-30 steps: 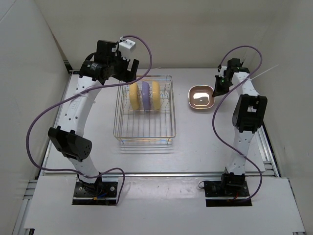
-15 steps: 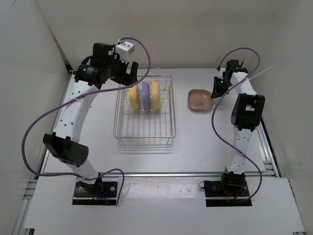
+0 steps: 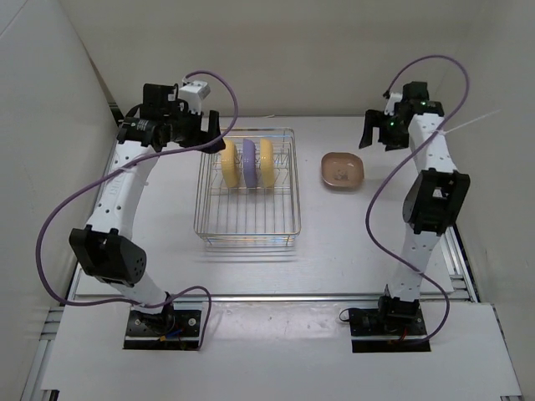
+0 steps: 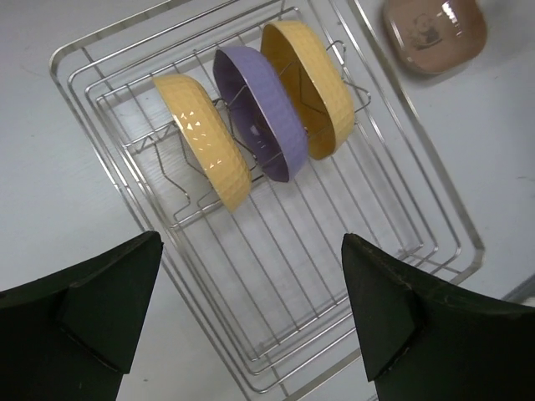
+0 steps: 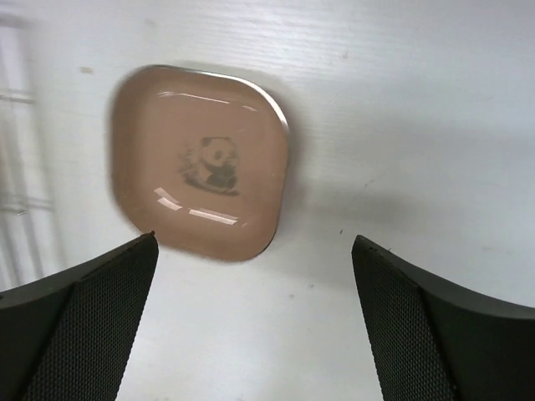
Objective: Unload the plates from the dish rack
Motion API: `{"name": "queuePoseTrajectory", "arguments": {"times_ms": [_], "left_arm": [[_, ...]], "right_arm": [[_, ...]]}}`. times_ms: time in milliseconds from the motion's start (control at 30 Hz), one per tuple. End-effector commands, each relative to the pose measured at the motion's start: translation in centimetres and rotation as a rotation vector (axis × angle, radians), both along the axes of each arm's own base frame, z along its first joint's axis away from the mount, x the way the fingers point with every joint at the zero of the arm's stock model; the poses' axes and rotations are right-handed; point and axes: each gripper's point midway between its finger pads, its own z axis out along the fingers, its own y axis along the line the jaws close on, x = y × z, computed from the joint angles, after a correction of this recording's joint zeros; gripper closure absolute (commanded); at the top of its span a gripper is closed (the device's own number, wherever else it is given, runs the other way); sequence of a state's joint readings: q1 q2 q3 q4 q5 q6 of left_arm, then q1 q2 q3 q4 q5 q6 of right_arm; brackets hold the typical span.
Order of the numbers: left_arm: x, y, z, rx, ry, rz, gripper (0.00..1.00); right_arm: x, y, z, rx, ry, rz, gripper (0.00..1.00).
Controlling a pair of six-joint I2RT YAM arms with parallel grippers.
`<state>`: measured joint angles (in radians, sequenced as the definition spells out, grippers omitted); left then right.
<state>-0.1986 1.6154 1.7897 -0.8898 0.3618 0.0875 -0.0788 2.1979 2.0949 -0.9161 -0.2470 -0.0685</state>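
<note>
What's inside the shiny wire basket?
Standing on edge in the dish rack are a left yellow plate, a purple plate and a right yellow plate. Each one covers part of the next, so their whole faces can't be seen.

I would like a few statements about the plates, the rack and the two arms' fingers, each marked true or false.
The purple plate stands on edge between two yellow plates in the dish rack. True.
The tan-pink plate lies inside the rack. False: it lies flat on the table, right of the rack.
The right fingers grip the tan-pink plate. False: they are open above it, holding nothing.
The left fingers are open. True.
</note>
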Motion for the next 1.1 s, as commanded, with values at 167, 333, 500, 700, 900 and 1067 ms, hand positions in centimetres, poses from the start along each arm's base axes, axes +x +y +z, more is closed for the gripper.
{"name": "queuePoseTrajectory", "arguments": {"times_ms": [167,333,500,700,900,1067], "left_arm": [[1.2,-1.0,0.3,-0.386,0.141,-0.149,0.01],[3.8,-0.1,-3.5,-0.540,0.305,-0.121,0.02],[5.7,-0.1,-5.9,-0.608,0.363,-0.090,0.02],[7.9,0.1,-8.8,-0.658,0.449,-0.057,0.06],[8.3,0.1,-10.0,-0.669,0.480,-0.041,0.10],[8.2,0.1,-10.3,-0.679,0.492,-0.031,0.15]], "right_arm": [[-8.7,2.8,13.8,0.093,-0.205,0.114,0.00],[-13.2,4.1,13.7,0.118,-0.175,0.177,0.00],[-15.3,4.6,13.8,0.116,-0.165,0.192,0.00],[-16.6,5.2,13.8,0.147,-0.158,0.199,0.00],[-16.8,5.3,14.1,0.153,-0.168,0.205,0.00],[-16.6,5.4,13.7,0.162,-0.162,0.209,0.00]]}}
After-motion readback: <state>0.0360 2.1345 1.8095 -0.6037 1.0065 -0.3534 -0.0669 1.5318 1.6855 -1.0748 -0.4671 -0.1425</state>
